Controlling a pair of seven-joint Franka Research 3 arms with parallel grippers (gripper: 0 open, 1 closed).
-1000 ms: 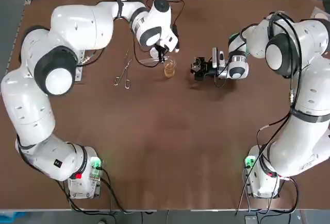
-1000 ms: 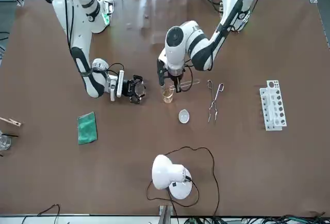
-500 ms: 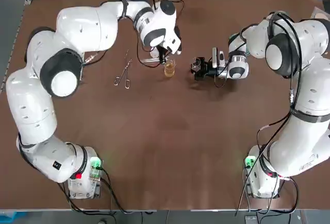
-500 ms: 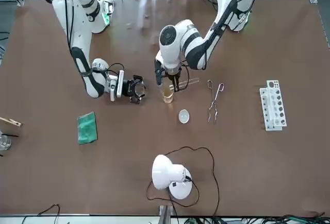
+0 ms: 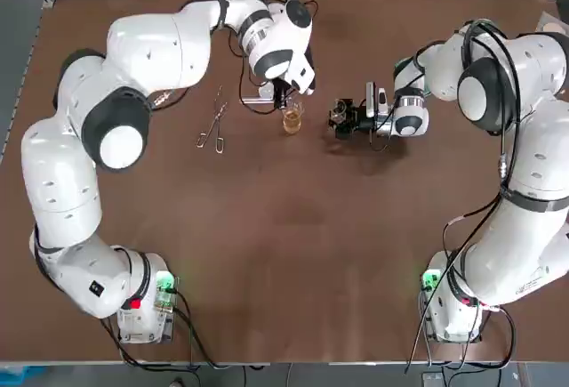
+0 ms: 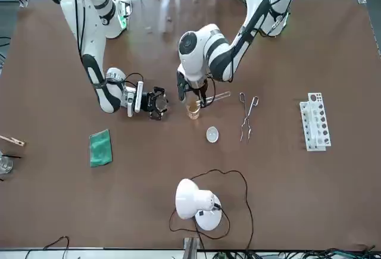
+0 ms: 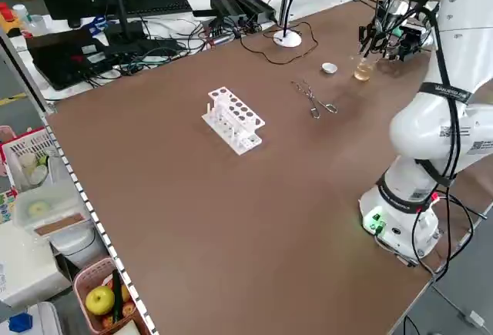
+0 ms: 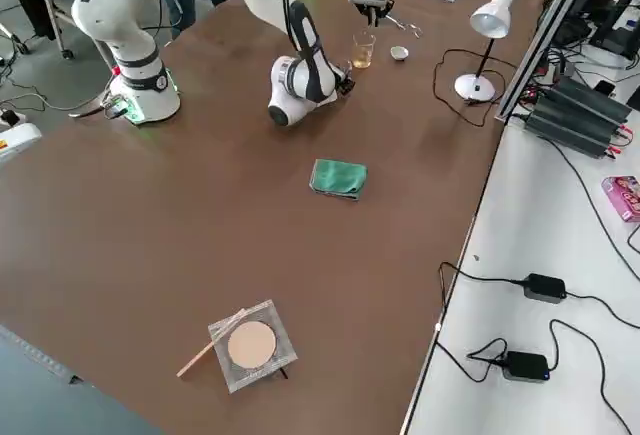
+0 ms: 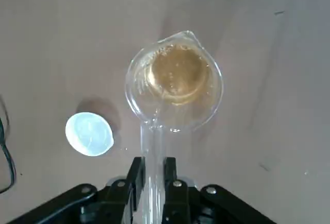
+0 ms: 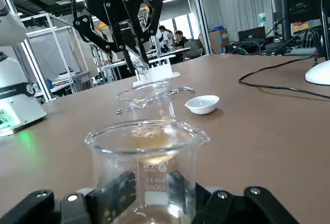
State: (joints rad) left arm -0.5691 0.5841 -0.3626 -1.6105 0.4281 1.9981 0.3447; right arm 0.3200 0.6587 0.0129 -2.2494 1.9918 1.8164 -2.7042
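Currently my left hand [image 5: 283, 93] hangs fingers-down over the brown tabletop [image 5: 293, 253]. Its two fingers [image 9: 135, 171] are pinching a slim clear glass test tube [image 9: 152, 147] near its lower end. The tube lies slanted, close to level, across the fingers. In the left wrist view its lower end overlaps the rim of a small clear glass beaker of amber liquid [image 9: 175, 80]. That beaker stands upright on the tabletop directly beneath the hand. In the right wrist view the tube's rounded tip sits just above the beaker's mouth, not dipped into the liquid.

Just past the hand, on the side away from the arm bases, lies a small round white dish [image 6: 212, 133], near the beaker but apart from it. On the hand's left a pair of metal scissor-handled tongs [image 5: 213, 124] lies flat. Well beyond those, further left, is a white plastic test-tube rack [image 6: 314, 130].

On the other side of the amber beaker my right hand [image 5: 342, 118] reaches in low and level, fingers aimed toward the left hand. It is clamped on a second clear glass beaker with printed markings [image 10: 147, 162], held upright between the fingers. I cannot tell whether that one has anything in it. Further to the right of this hand and away from the bases, a folded green cloth [image 6: 100, 147] lies on the tabletop.
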